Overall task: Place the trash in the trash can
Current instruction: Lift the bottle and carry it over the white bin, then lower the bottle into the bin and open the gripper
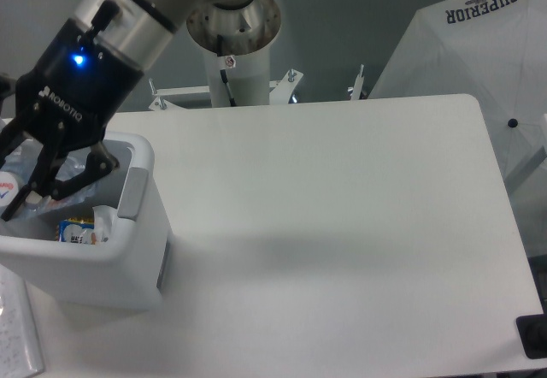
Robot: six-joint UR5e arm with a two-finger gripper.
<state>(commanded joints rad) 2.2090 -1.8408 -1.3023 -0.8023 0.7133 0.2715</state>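
White desk [342, 224] fills most of the view, with a white canopy [479, 44] marked SUPERIOR beyond its far right corner and the arm's round base column [232, 44] at the back edge. At the desk's left end stands the bin [128, 258], a white box with a thick rim and a grey panel on the side facing the middle of the desk. Above its opening hangs the arm's dark wrist, blue light showing, and the pincer [38, 177] is still above the bin's mouth near the left frame edge.

Its black fingers [85, 168] look spread around a clear plastic bottle [21, 191] with a red and blue label, but whether they clamp it or have let go cannot be told from this view. The bottle sits at the bin's left side, above rim level. Inside the bin lie a small blue and yellow packet [75, 229] and a bit of white scrap [104, 220].

The step in hand appears to be the drop. To do it well, the fingers should part only once the whole bottle is inside the rim, since a long squashed bottle could catch on the edge and tip out. Then the arm should rise straight up, keeping the fingers off the bin wall so the light bin is not dragged.
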